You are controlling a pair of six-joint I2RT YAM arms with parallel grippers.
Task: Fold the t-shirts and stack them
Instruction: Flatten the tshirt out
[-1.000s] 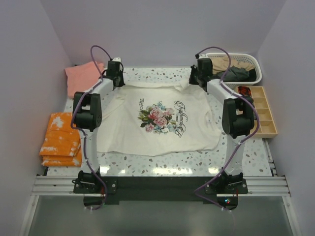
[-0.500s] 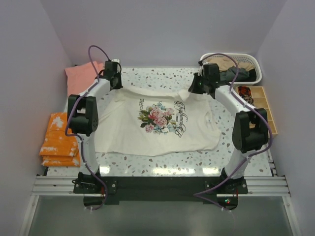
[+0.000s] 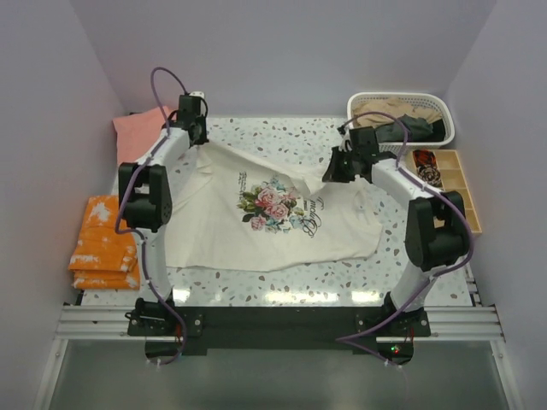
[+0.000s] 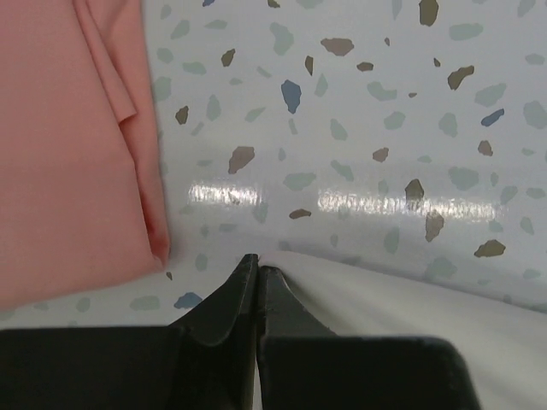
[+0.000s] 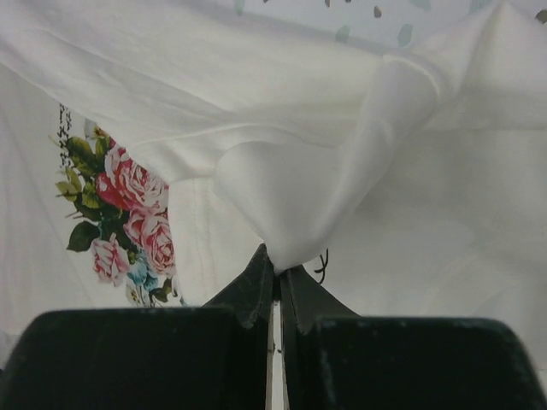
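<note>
A cream t-shirt [image 3: 265, 226] with a pink-rose print and black script lies spread on the speckled table [image 3: 282, 128]. My left gripper [image 3: 195, 137] is shut on its far left shoulder, seen in the left wrist view [image 4: 256, 266]. My right gripper [image 3: 329, 175] is shut on the far right shoulder and holds it lifted and folded over the script; in the right wrist view [image 5: 278, 269] the cloth [image 5: 308, 171] hangs bunched from the tips. A salmon-pink t-shirt [image 3: 141, 128] lies at the far left, also in the left wrist view [image 4: 68, 137].
A white basket [image 3: 402, 115] at the far right holds tan and dark grey t-shirts. A wooden compartment tray [image 3: 449, 192] stands beside it on the right edge. Folded orange patterned cloths [image 3: 104, 243] are stacked at the left edge.
My right gripper has pulled the right shoulder toward the front, folding it over the lettering. My left gripper has moved slightly farther back with the left shoulder, stretching the collar edge.
</note>
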